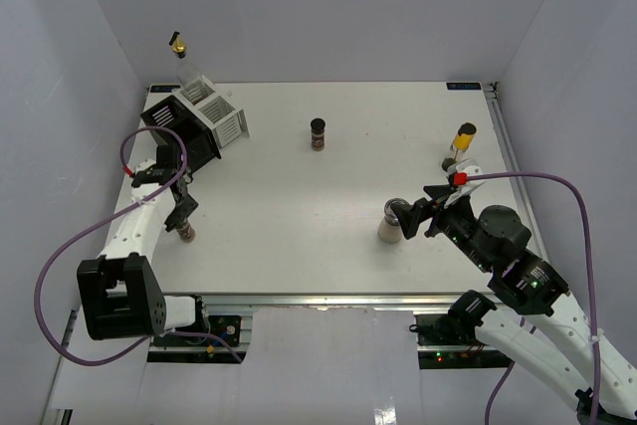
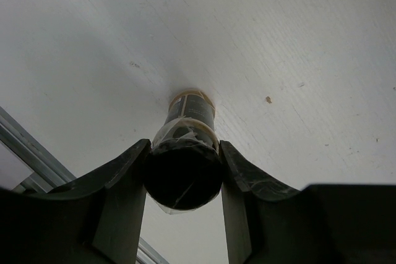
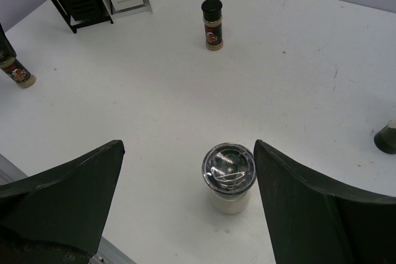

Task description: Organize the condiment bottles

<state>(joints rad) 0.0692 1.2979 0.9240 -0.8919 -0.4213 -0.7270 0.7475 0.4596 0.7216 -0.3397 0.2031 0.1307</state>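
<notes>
My left gripper (image 1: 183, 218) is shut on the dark cap of a small brown spice jar (image 2: 185, 129) that stands on the table near the left edge; the jar also shows in the top view (image 1: 187, 235). My right gripper (image 1: 416, 216) is open high above the cream shaker with a metal top (image 3: 228, 177), which stands on the table, clear of the fingers, untouched. A second dark-capped brown spice jar (image 1: 318, 133) stands mid-table at the back. The slim black-capped bottle with yellow contents (image 1: 461, 142) stands at the far right. The tall clear bottle with a gold pourer (image 1: 180, 55) stands in the white rack (image 1: 227, 118).
A black slotted rack (image 1: 175, 130) stands next to the white one at the back left corner. White walls close in the table on three sides. A metal rail (image 1: 328, 303) runs along the near edge.
</notes>
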